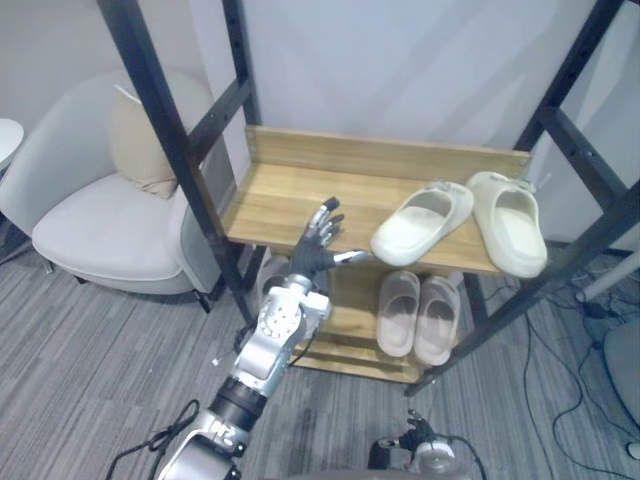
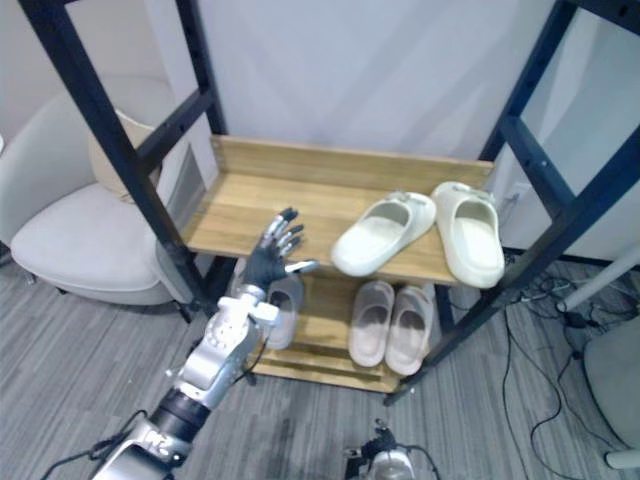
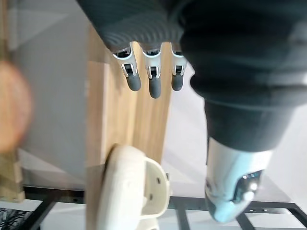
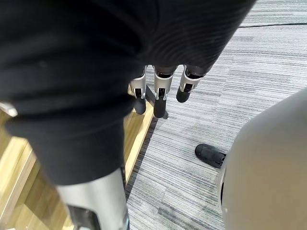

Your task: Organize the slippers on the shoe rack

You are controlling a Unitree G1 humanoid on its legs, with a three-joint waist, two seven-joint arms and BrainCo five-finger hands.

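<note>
1. Two cream slippers sit on the top wooden shelf (image 1: 300, 195) of the shoe rack, toward its right end. The right cream slipper (image 1: 508, 220) lies roughly front to back. The left cream slipper (image 1: 422, 222) lies slantwise, its front end angled out toward the shelf's middle, so the pair looks untidy.
2. The left hand (image 1: 320, 240) hovers over the shelf's front edge, just beside the slanted slipper's front end. Its fingers are straight and spread, holding nothing. The thumb points at the slipper, with no clear contact.
3. This placing looks like an approach to nudge or turn the slanted slipper so it lies parallel to its partner.
4. On the lower shelf, a beige pair of slippers (image 1: 418, 315) lies neatly side by side. A pale slipper (image 2: 285, 305) sits left of them, partly behind the arm.
5. The right hand (image 4: 159, 96) hangs low beside the rack's base over grey carpet, fingers relaxed and empty.
6. A pale armchair (image 1: 100, 220) with a cushion (image 1: 140, 145) stands left of the rack.
</note>
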